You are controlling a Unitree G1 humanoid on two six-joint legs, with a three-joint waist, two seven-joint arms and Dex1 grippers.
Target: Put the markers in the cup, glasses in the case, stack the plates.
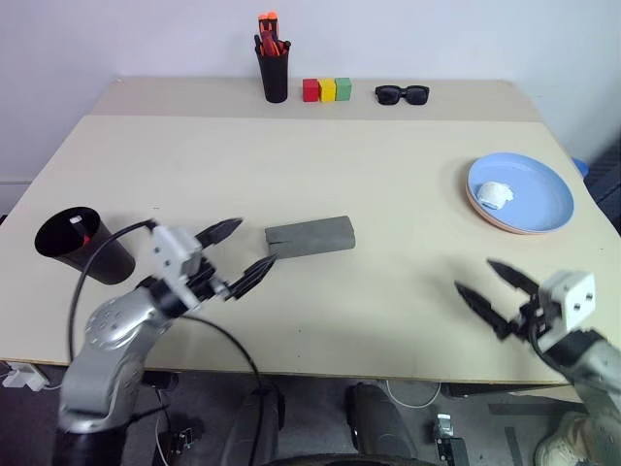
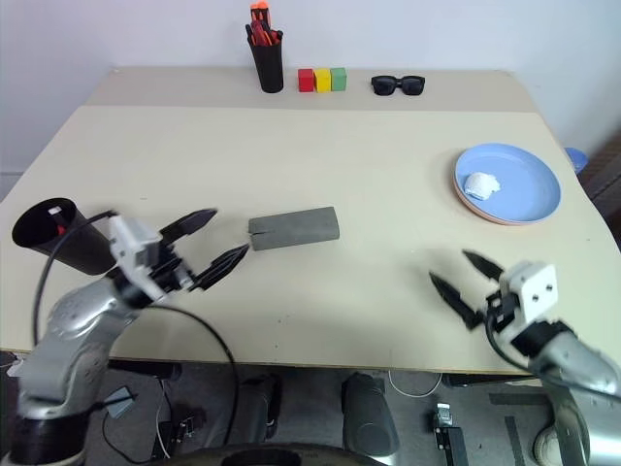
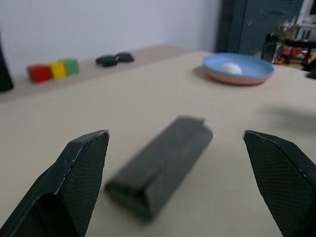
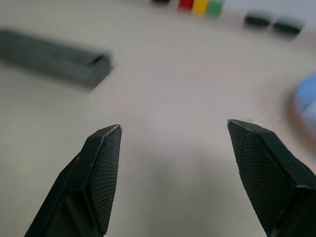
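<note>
Jaws of left gripper point(image 1: 236, 254) spread wide, empty, poised just short of the near end of the grey rectangular hard-shell glasses case point(image 1: 310, 237); jaws of right gripper point(image 1: 493, 291) likewise parted and empty, low over bare tabletop near the front edge of the beige wooden table point(image 1: 320, 320), well apart from the case. Case closed, flat on the table, long axis running across the robot's front with a slight slant, one short end turned toward the left fingertips. Left arm clearly the nearer to it. Light blue round plastic plate point(image 1: 524, 189) resting on the salmon pink plate point(image 1: 482, 216), whose rim peeps out beneath, at right rear, with a small white crumpled object point(image 1: 496, 194) on top; nearer to the right arm. Wide black plastic tumbler point(image 1: 82, 245) at far left, just beside the left arm, with a red-and-white marker point(image 1: 81, 231) visible inside. Wire-framed spectacles not discernible; possibly already inside the case. Judged: little left to do; any further handling of the case best approached across its narrow width.
</note>
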